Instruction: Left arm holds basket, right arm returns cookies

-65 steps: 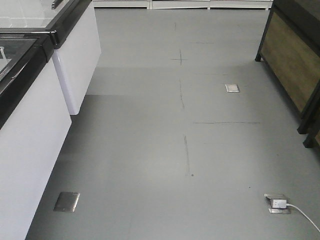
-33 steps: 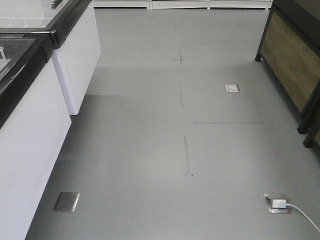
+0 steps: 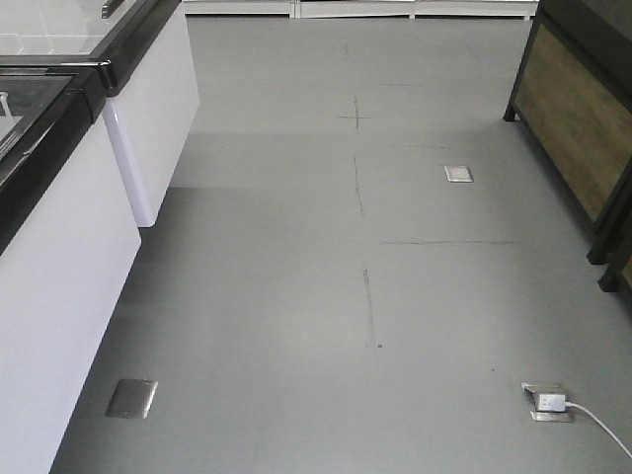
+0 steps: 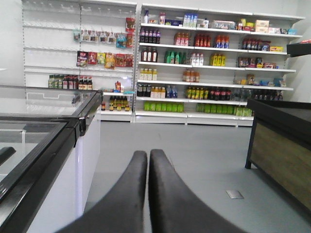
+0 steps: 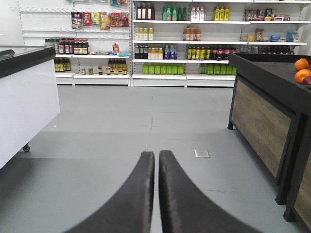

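The basket and the cookies are out of view in every frame. In the left wrist view my left gripper point(image 4: 148, 153) is shut, its two black fingers pressed together with nothing between them, pointing down the aisle beside the freezer. In the right wrist view my right gripper point(image 5: 156, 154) is also shut and holds nothing, with only a hairline gap between its fingers above the grey floor. Neither arm shows in the front view.
A white chest freezer point(image 3: 59, 247) with a black rim lines the left side. A black stand with wood panels point(image 3: 578, 109) lines the right and carries oranges point(image 5: 302, 70). Stocked shelves point(image 4: 194, 63) fill the far wall. A floor socket with a white plug and cable point(image 3: 549, 402) lies at front right.
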